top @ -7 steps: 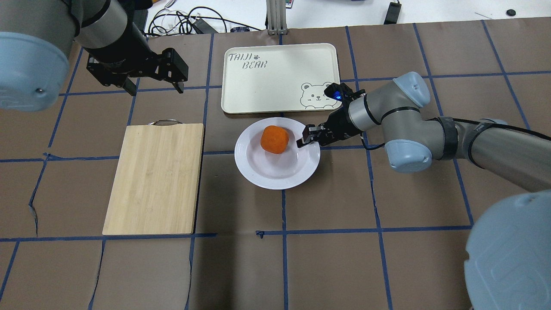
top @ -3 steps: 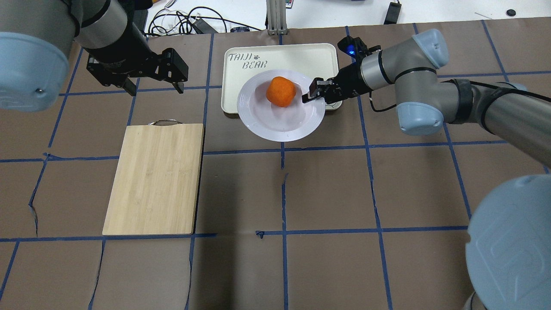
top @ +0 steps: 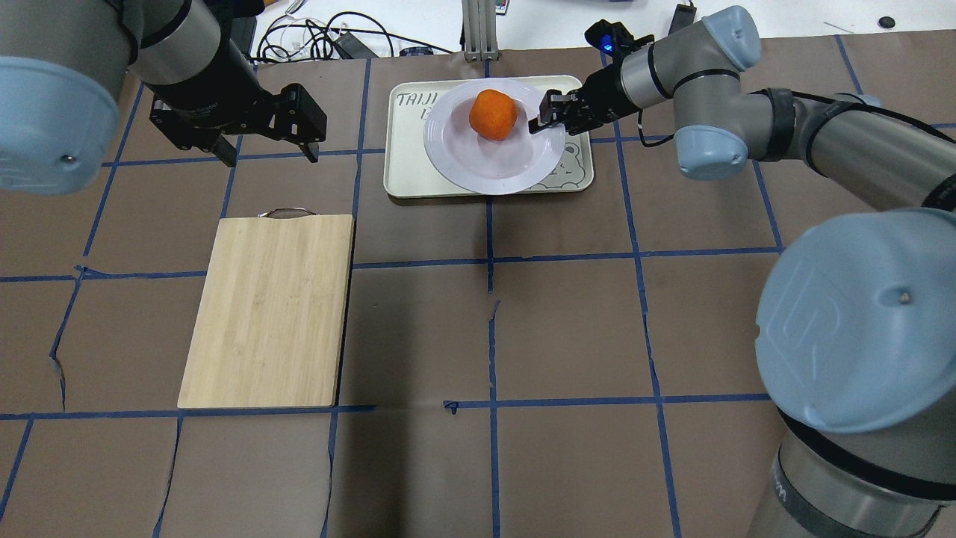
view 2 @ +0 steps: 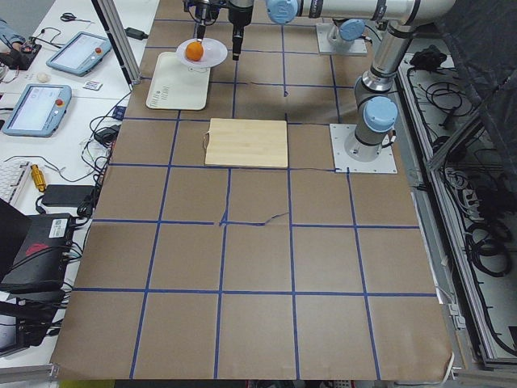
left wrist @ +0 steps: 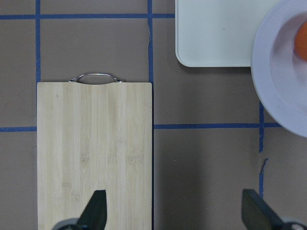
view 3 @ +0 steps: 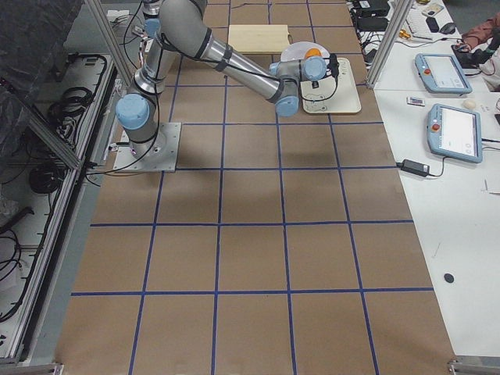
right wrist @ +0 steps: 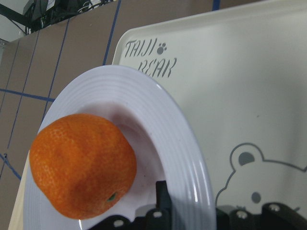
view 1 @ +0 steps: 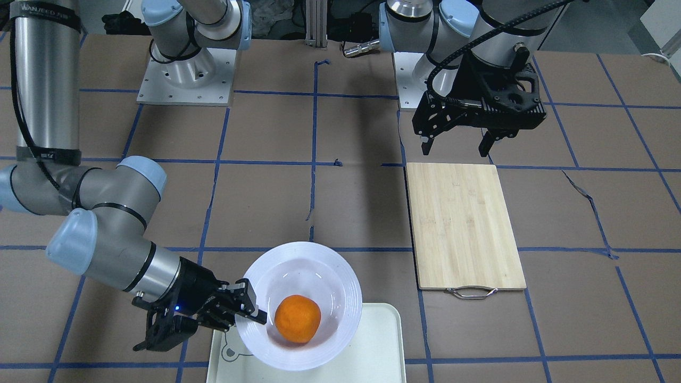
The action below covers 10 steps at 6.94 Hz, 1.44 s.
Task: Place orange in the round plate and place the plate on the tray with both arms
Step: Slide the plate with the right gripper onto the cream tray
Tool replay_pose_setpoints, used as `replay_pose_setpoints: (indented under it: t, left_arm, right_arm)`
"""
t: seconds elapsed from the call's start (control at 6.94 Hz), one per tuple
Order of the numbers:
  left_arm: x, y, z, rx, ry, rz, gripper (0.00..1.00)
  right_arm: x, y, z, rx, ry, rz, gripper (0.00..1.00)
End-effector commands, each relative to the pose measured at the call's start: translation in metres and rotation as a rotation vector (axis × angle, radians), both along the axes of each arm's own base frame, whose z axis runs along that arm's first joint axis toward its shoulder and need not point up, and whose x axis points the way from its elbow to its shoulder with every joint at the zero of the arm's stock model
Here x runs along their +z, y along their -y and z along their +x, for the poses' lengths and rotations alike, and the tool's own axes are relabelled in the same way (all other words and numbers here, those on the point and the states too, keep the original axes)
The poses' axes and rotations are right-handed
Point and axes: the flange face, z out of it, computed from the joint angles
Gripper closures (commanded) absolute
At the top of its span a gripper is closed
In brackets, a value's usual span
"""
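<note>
The orange [top: 493, 114] lies in the round plate [top: 485, 166], a glossy white dish. My right gripper [top: 549, 119] is shut on the plate's right rim and holds it above the cream tray [top: 407, 168], over the bear drawing. In the front-facing view the right gripper [view 1: 255, 315] pinches the rim of the plate [view 1: 319, 268], with the orange [view 1: 297, 318] resting near the plate's middle. The right wrist view shows the orange [right wrist: 81, 165], the plate [right wrist: 177, 134] and the tray [right wrist: 249, 81] close up. My left gripper [top: 270, 155] hangs open and empty, left of the tray.
A bamboo cutting board [top: 269, 310] with a metal handle lies on the left half of the table, below my left gripper [left wrist: 176, 213]. Cables and devices sit beyond the table's far edge. Blue tape lines cross the brown table cover.
My right gripper has carried the plate with the orange from the table in front of the tray to above the tray. The left arm has not moved.
</note>
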Motion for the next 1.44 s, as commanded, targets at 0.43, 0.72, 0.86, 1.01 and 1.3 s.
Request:
replay_pose_setpoints:
  t: [0.43,0.72,0.86,1.01,1.3]
  left_arm:
    - [0.0,0.0,0.0,0.0,0.0,0.0,0.0]
    - [0.0,0.0,0.0,0.0,0.0,0.001,0.0]
    - [0.0,0.0,0.0,0.0,0.0,0.001,0.0]
    - [-0.001,0.0,0.0,0.0,0.0,0.003,0.0]
    - [-0.001,0.0,0.0,0.0,0.0,0.004,0.0]
  right_arm:
    - [-0.052,0.064,-0.006,-0.027,-0.076,-0.009,1.0]
    - [-0.068,0.067,-0.004,-0.024,-0.074,0.001,1.0]
    - [-0.071,0.069,-0.002,-0.022,-0.071,0.0,1.0]
    - [-0.075,0.069,-0.001,-0.019,-0.064,0.005,1.0]
    - [-0.07,0.07,-0.002,-0.021,-0.077,-0.004,0.29]
